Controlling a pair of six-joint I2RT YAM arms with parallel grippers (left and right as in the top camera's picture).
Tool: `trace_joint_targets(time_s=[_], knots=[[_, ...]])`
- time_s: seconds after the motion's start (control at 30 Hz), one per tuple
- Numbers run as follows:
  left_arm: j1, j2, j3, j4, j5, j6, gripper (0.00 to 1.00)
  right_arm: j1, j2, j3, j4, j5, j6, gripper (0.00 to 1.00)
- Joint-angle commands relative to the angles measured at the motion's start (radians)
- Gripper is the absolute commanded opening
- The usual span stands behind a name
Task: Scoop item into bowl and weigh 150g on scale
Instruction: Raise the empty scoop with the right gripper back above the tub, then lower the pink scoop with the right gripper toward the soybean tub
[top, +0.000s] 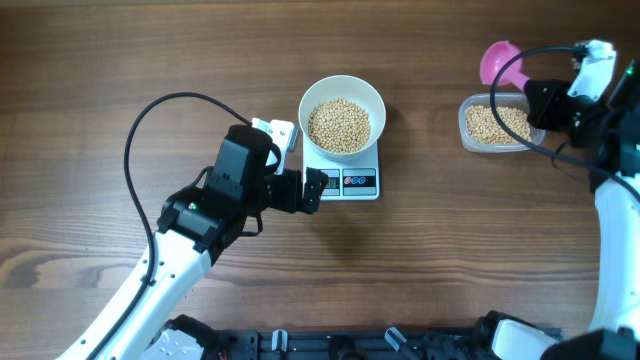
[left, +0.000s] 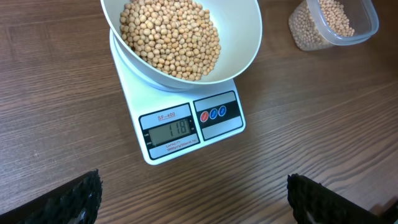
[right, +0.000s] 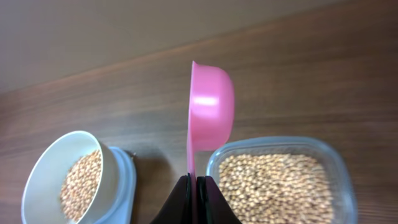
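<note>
Beans (top: 339, 125) partly fill bowl (top: 372, 103) on scale (left: 186, 127); display below target, more scoops needed. Right gripper (right: 194, 186) clamps pink scoop (right: 210, 112) above tub (top: 470, 125); left gripper (left: 193, 199) fully spread, empty.

White bowl (top: 342, 113), centre frame, is sitting on the white scale (top: 350, 182). Tan beans (top: 338, 125) are lying heaped inside it.

My right pincer (right: 194, 186) clamps a pink scoop (right: 210, 107) on edge above the clear tub (right: 339, 165) of beans (right: 273, 186), bowl (right: 46, 165) on scale (right: 124, 186) at lower left.
</note>
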Motion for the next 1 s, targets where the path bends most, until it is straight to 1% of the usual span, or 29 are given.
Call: trace_joint_targets(time_s=[0.0, 0.2, 0.27, 0.4, 0.53, 0.63, 0.97], knots=[[-0.005, -0.008, 0.000, 0.003, -0.010, 0.020, 1.00, -0.003, -0.079, 0.007, -0.002, 0.089, -0.038, 0.04], [-0.005, -0.008, 0.000, 0.003, -0.010, 0.020, 1.00, -0.003, -0.080, 0.006, -0.026, 0.089, -0.047, 0.04], [-0.005, -0.008, 0.000, 0.003, -0.010, 0.020, 1.00, -0.003, -0.080, 0.006, -0.006, 0.089, -0.047, 0.04], [-0.005, -0.008, 0.000, 0.003, -0.010, 0.020, 1.00, -0.003, -0.080, 0.006, 0.028, 0.102, -0.100, 0.04], [-0.005, -0.008, 0.000, 0.003, -0.010, 0.020, 1.00, -0.003, -0.080, 0.006, 0.023, 0.115, -0.090, 0.04], [-0.005, -0.008, 0.000, 0.003, -0.010, 0.020, 1.00, -0.003, -0.080, 0.006, 0.021, 0.115, -0.010, 0.04], [-0.005, -0.008, 0.000, 0.003, -0.010, 0.020, 1.00, -0.003, -0.079, 0.006, 0.031, 0.120, -0.019, 0.04]])
